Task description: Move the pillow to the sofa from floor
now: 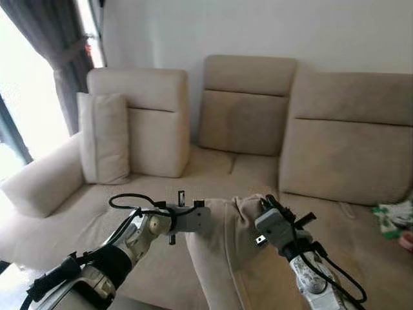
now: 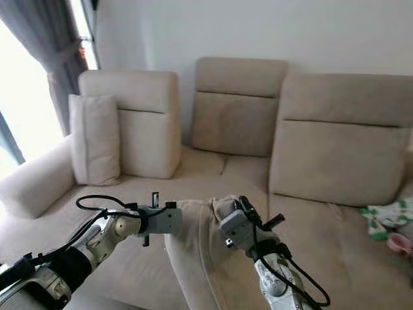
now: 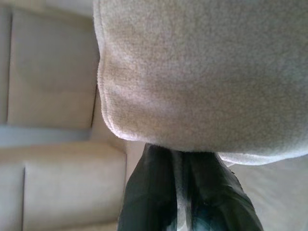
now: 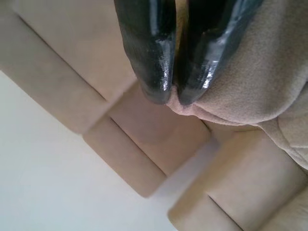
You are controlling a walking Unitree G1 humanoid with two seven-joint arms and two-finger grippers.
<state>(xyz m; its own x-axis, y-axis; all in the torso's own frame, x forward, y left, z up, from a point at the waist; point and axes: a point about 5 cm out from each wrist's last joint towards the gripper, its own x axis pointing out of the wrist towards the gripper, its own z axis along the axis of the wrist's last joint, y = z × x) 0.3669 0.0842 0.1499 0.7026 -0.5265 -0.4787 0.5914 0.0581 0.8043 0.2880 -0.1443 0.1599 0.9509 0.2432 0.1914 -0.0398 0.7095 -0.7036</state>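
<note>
I hold a beige pillow up in front of the beige sofa, over its seat. My left gripper is shut on the pillow's upper left edge. In the left wrist view its black fingers pinch the fabric hem of the pillow. On the pillow's upper right corner my right gripper is shut. The right wrist view has its fingertips closed together on a fold of the pillow. The pillow's lower part runs out of the frame.
A second beige cushion leans upright against the sofa's left back. A grey curtain and a bright window stand at the left. A green and white item lies on the right seat.
</note>
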